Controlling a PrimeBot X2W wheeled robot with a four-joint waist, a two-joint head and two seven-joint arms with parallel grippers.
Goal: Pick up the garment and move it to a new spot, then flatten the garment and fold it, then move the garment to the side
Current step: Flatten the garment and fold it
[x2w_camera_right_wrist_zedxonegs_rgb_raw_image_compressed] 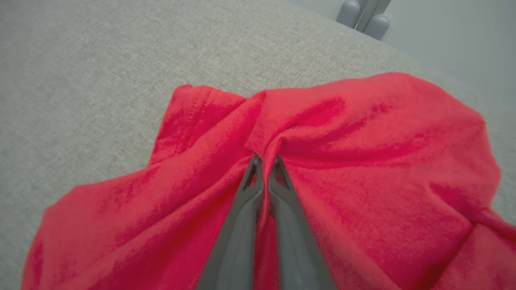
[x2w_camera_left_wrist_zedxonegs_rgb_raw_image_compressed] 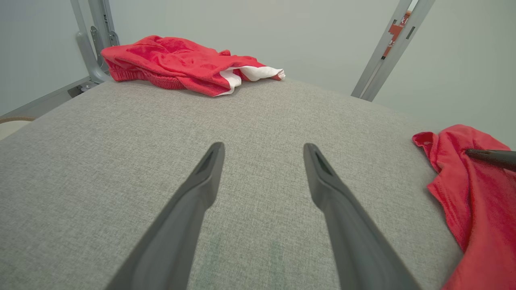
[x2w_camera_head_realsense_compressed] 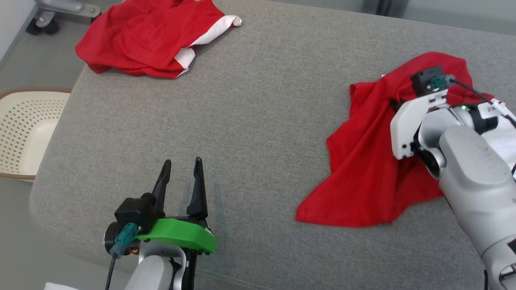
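The broad grey fabric-covered table (x2w_camera_head_realsense_compressed: 250, 121) spans nearly the whole head view, with its rounded near-left corner toward the robot. On its right side lies the crumpled red jersey garment (x2w_camera_head_realsense_compressed: 363, 169), spread in loose folds, one pointed corner reaching toward the table's near edge (a stitched hem shows along one edge in the right wrist view). A second red-and-white cloth heap (x2w_camera_head_realsense_compressed: 149, 40) sits bunched at the far left corner, well apart from the first. Beyond the table's left edge, lower down, is a cream perforated plastic basket (x2w_camera_head_realsense_compressed: 24, 129). The right gripper (x2w_camera_right_wrist_zedxonegs_rgb_raw_image_compressed: 265, 161) is down on the red garment. Its two dark fingers are pressed together with a ridge of cloth pinched between the tips, and the fabric is drawn into creases around them. The left gripper (x2w_camera_head_realsense_compressed: 182, 161) hovers over bare table at the near left, fingers spread wide and holding nothing.
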